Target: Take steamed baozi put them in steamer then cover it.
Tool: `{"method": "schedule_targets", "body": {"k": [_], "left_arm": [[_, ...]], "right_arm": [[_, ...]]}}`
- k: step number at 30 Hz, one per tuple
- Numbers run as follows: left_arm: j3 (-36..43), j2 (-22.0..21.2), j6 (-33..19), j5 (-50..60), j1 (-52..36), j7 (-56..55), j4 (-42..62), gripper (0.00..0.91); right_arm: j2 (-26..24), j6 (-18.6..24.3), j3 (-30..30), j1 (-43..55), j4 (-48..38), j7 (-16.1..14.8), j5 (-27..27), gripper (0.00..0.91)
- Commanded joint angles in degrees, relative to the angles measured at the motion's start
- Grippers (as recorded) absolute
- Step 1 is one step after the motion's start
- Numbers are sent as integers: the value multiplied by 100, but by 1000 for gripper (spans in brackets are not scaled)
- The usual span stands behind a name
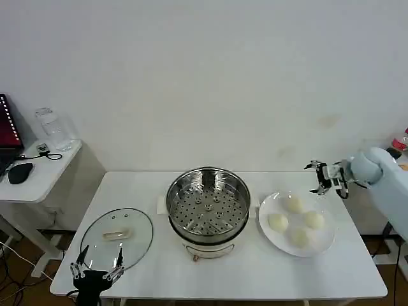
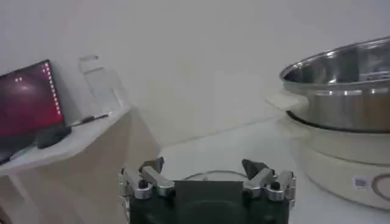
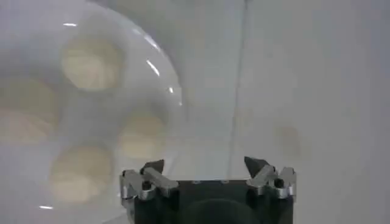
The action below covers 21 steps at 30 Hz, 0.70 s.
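The head camera looks forward and down over the whole table [image 1: 255,280]. The left wrist camera sits well above the table, facing the steamer [image 2: 341,91] side-on. The right wrist camera looks steeply down, close above the plate [image 3: 164,79], which the head view shares.

Bright, even light fills the room and leaves only soft shadows under the steamer [image 1: 208,207] on the white counter [image 1: 255,274]. The right wrist view is hazy, the buns [image 3: 91,61] blurred, with streaks of glare on the plate [image 3: 164,79] rim
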Motion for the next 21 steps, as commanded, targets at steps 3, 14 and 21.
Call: {"method": "schedule_targets", "body": {"k": [3,14,21], "left_arm": [[-60,-6,13,11,11,31,-5,907],[-86,-15,13,11,8,35,23,907],[-129,-8,10,-2,-1,35,26,907]], "right_arm": [[777,-10,-1260,874,-1309,-910,420,907],[1077,-225,-1318,699,-1720,-952,261,907],[1233,-243,-1183,507,-1970,-628,142,907]]}}
